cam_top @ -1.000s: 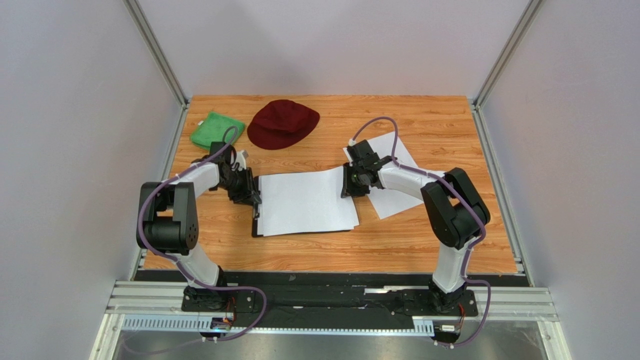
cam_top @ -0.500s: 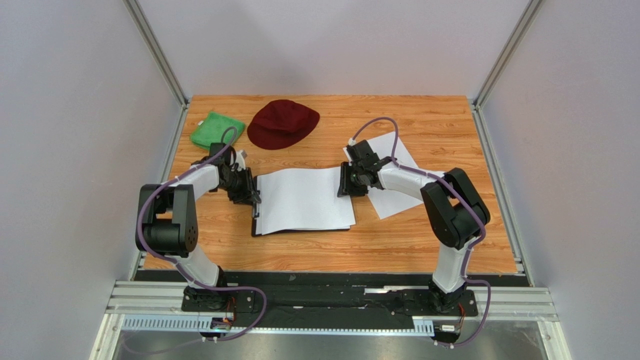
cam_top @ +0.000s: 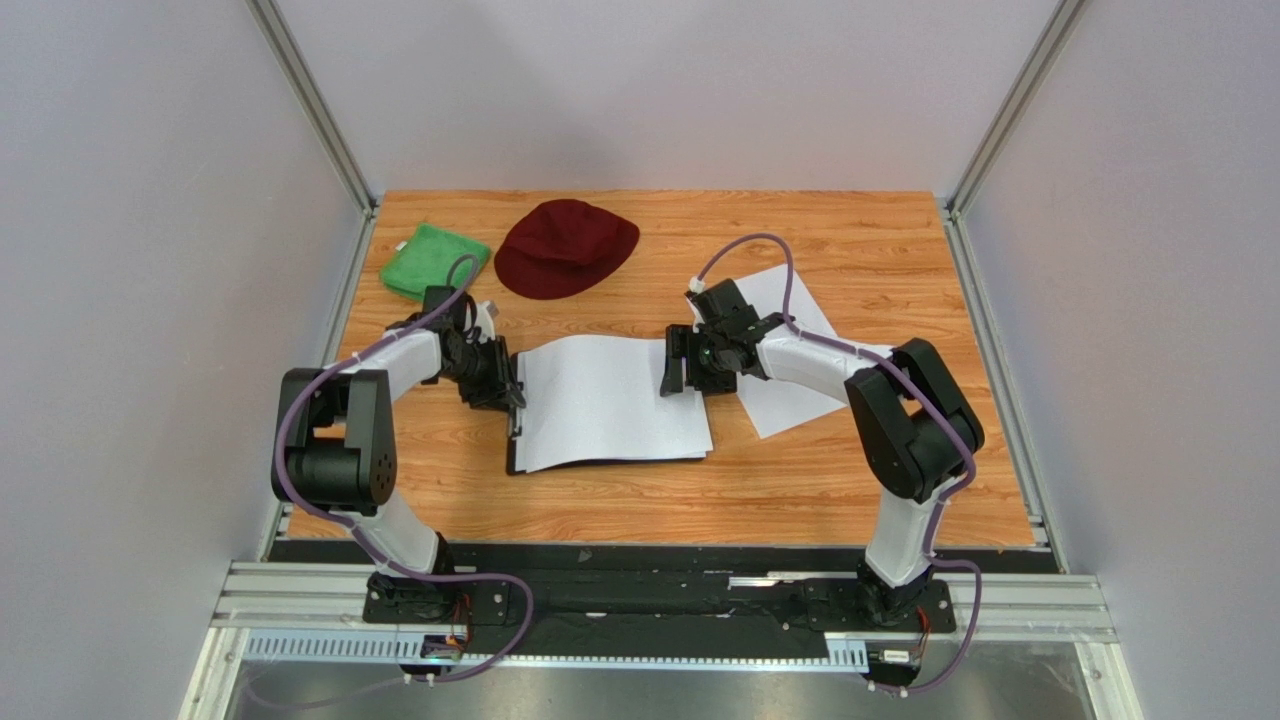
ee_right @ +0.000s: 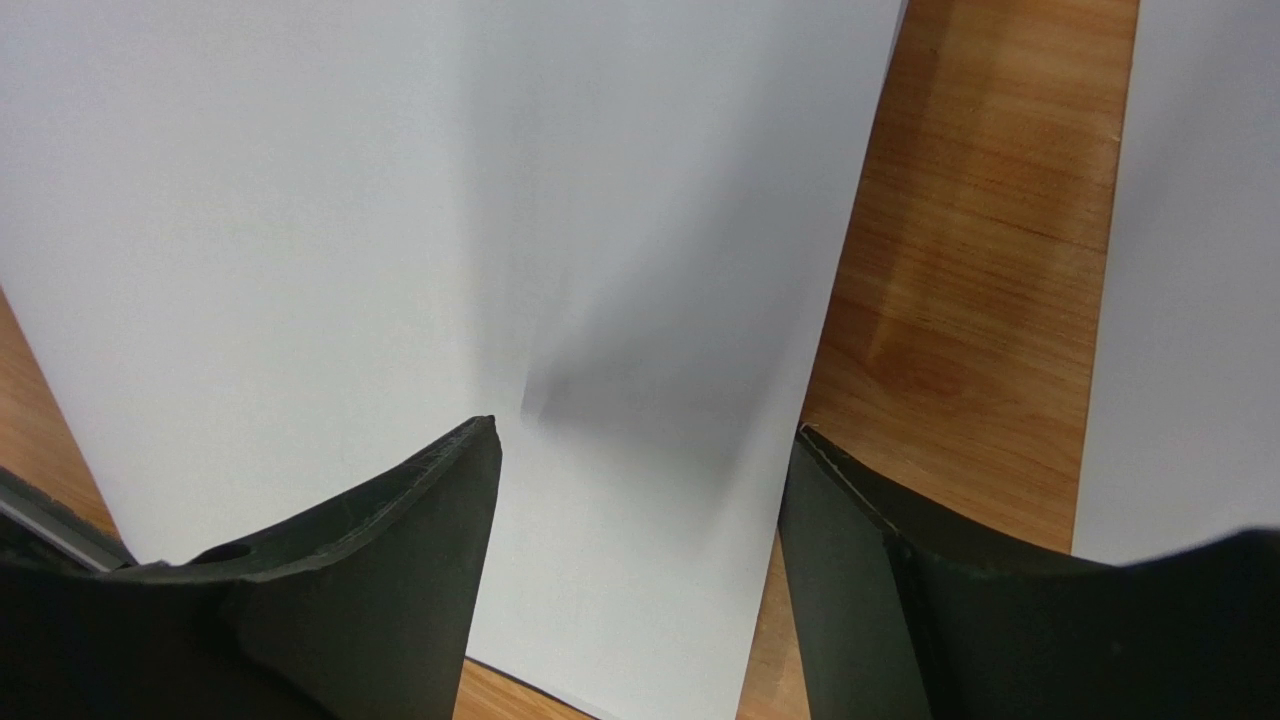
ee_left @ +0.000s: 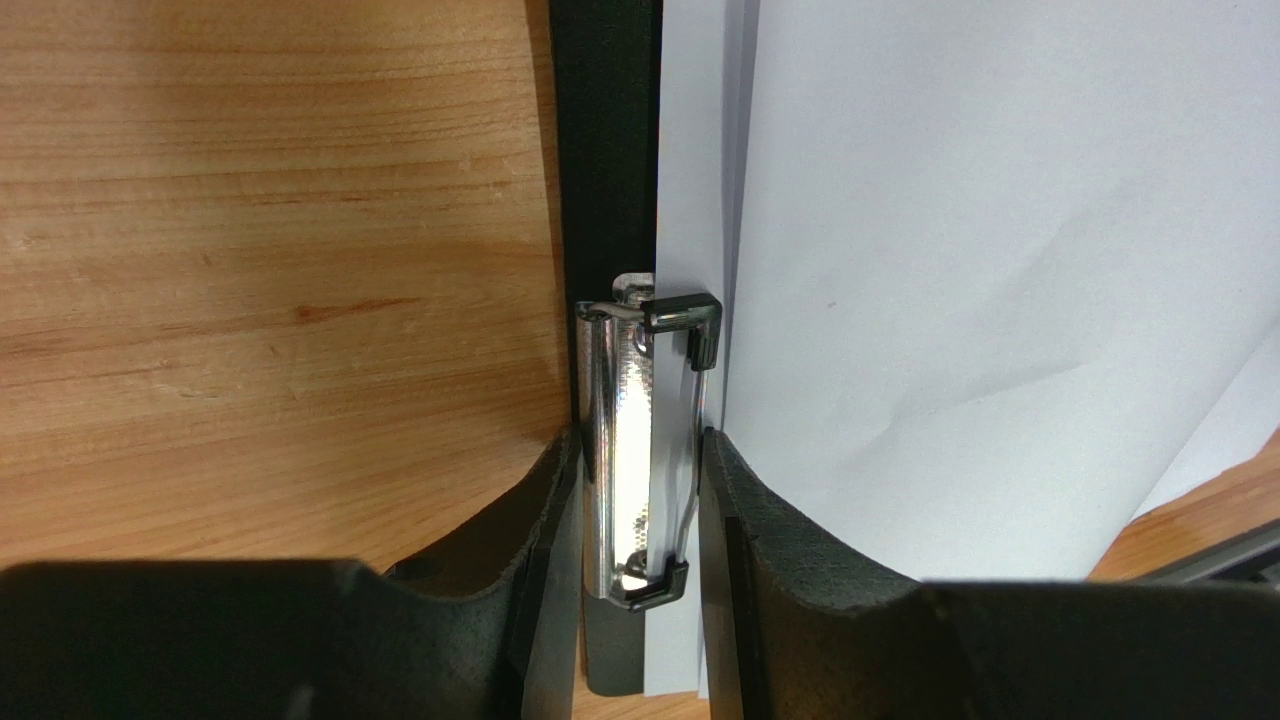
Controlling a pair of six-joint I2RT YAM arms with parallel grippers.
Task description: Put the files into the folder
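The folder, a black clipboard (cam_top: 514, 455), lies in the middle of the table with a stack of white files (cam_top: 609, 398) on it. My left gripper (cam_top: 501, 384) is at its left short edge. In the left wrist view my left gripper (ee_left: 639, 440) is shut on the silver clip (ee_left: 619, 375), with the black board (ee_left: 601, 150) and the sheets (ee_left: 932, 270) beyond it. My right gripper (cam_top: 676, 365) is open over the stack's right edge. In the right wrist view my right gripper (ee_right: 640, 435) straddles the top sheet (ee_right: 376, 195). No printed text shows.
Another white sheet (cam_top: 786, 290) lies on the table under my right arm, and it also shows in the right wrist view (ee_right: 1202, 225). A dark red cap (cam_top: 565, 246) and a green cloth (cam_top: 433, 258) lie at the back left.
My right gripper has moved left along the stack. The top sheet has slid left and turned squarer to the clipboard. My left gripper has stayed at the clip.
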